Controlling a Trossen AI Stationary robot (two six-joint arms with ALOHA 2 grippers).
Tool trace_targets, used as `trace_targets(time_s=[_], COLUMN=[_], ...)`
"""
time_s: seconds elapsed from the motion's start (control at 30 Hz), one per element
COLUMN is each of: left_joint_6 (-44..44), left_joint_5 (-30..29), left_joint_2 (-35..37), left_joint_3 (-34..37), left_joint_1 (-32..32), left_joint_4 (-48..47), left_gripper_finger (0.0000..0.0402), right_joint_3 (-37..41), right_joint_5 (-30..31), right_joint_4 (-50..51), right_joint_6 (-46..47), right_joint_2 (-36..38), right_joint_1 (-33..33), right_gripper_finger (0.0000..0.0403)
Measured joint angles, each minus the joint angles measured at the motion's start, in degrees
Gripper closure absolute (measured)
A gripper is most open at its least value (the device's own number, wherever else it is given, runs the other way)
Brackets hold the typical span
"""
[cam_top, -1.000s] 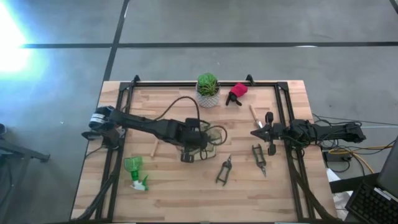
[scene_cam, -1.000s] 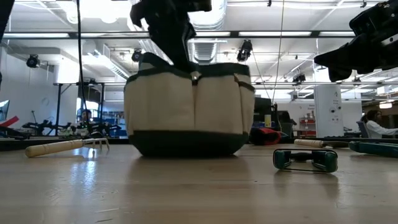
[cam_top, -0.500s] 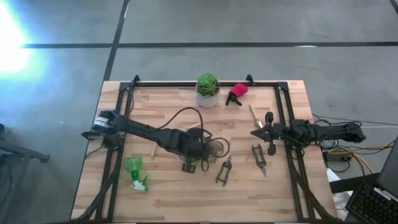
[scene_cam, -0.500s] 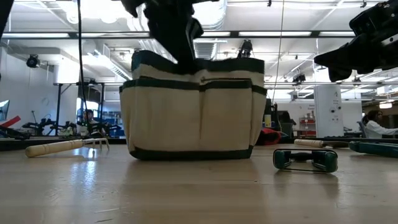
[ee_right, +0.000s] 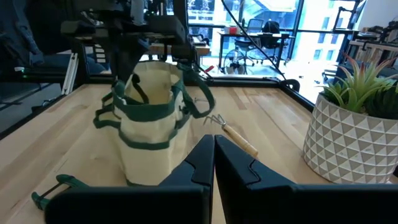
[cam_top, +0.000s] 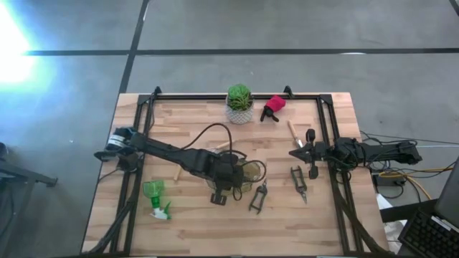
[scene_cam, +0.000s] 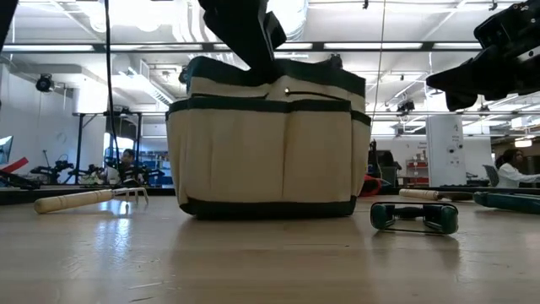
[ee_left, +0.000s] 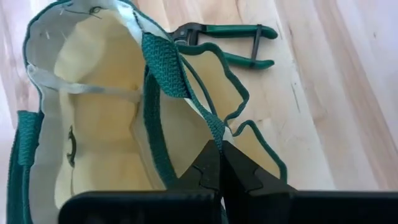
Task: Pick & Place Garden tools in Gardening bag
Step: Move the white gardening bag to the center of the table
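Green plastic nearest the front edge: spray bottle (cam_top: 154,198), lying on its side at the left front of the wooden table (cam_top: 193,233). Further right along the front, two dark pruners on the boards: first pruners (cam_top: 258,196) just beside the gardening bag (cam_top: 247,172), second pruners (cam_top: 298,182) a little beyond to the right, both flat and apart from each other.

Next back, mid-table: gardening bag upright, base resting on the wood, round mouth facing up, cream inside bare as far as the left wrist view shows. Left gripper (ee_left: 221,146) above the bag's front rim, fingers pressed together and pinching the green-edged rim itself right at the fingertips. Left arm reaching in from the table's left edge.

Beside the bag on its left, wooden-handled fork (scene_cam: 84,199) lying flat, tines toward the bag, not touching it.

Right of the bag, right gripper (cam_top: 301,153) hovering clear of the table near the right rail, fingers pressed together, holding nothing, pointed toward the bag and well apart from it.

Beyond that gripper, a slim wooden-handled tool (cam_top: 292,132) lying at a slant on the boards.

Farthest back, at the rear edge: red-and-black sprayer piece (cam_top: 274,106), and just to its left the potted plant (cam_top: 239,102) in a white patterned pot.
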State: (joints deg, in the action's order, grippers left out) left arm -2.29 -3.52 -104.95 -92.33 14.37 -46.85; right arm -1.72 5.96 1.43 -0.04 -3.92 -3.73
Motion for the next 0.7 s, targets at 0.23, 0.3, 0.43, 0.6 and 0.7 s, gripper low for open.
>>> trace_targets(time_s=[0.23,0.3,0.43,0.6,0.7], left_joint_6=[-0.04,-0.04,-0.21,-0.11,-0.11], left_joint_5=[0.22,1.38,2.04,2.03,2.03], left_joint_2=[0.0,0.0,0.0,0.05,0.07], left_joint_3=[0.02,0.08,0.13,0.3,0.56], left_joint_1=[0.0,-0.01,0.0,-0.02,-0.02], left_joint_4=[2.03,2.99,3.35,3.39,3.42], left_gripper_finger=[0.0401,0.0401,0.0402,0.0398,0.0385], right_joint_3=[0.0,0.0,0.0,0.0,0.0], right_joint_5=[0.01,0.02,0.01,0.0,0.01], right_joint_4=[0.0,0.0,0.0,0.0,0.0], right_joint_6=[0.0,0.01,0.01,0.01,0.01], right_joint_2=[0.0,0.0,0.0,0.0,0.0], right_joint_1=[0.0,0.0,0.0,0.0,0.0], right_gripper_finger=[0.0394,0.0394,0.0394,0.0394,0.0394])
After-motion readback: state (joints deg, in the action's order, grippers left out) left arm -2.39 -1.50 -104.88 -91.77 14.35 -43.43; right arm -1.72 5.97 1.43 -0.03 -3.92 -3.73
